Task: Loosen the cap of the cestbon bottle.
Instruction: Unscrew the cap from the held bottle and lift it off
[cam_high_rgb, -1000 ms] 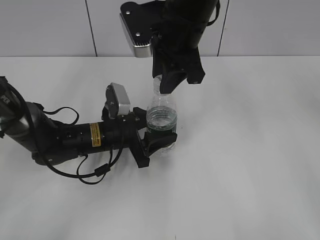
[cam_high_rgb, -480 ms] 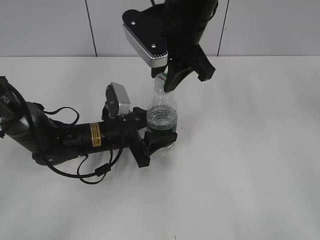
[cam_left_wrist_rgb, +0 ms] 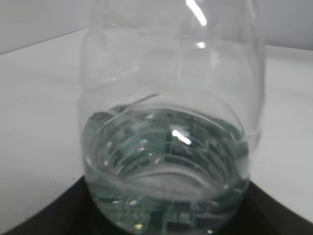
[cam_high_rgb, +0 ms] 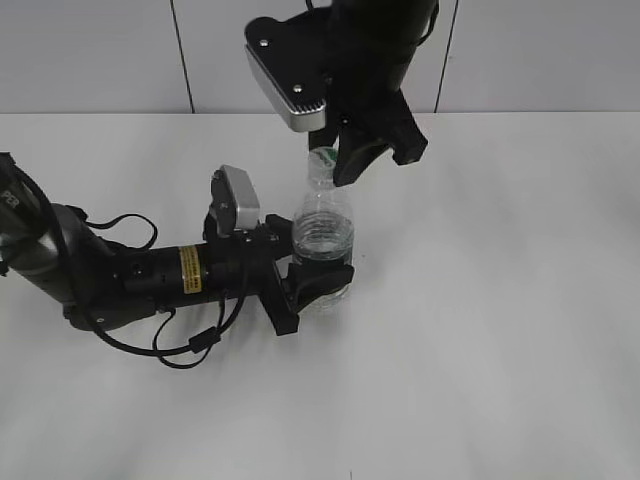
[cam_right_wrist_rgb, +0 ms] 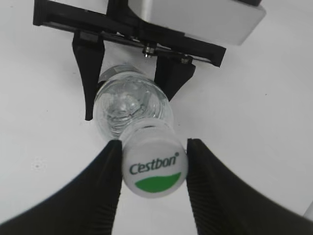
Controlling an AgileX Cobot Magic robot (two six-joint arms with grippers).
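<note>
a clear bottle (cam_high_rgb: 322, 240) stands upright on the white counter (cam_high_rgb: 500, 300), clamped low by the left jaws (cam_high_rgb: 318, 285). the right jaws (cam_right_wrist_rgb: 153, 169) straddle the cap (cam_right_wrist_rgb: 154, 169), slightly parted, one finger touching. firm closure, then a level twist, is advised.

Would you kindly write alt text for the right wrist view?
A white cap printed "Cestbon" sits between the right claw's two black fingers, seen from above. Below it, the clear bottle stands on a white table, its body held by the left claw.
</note>
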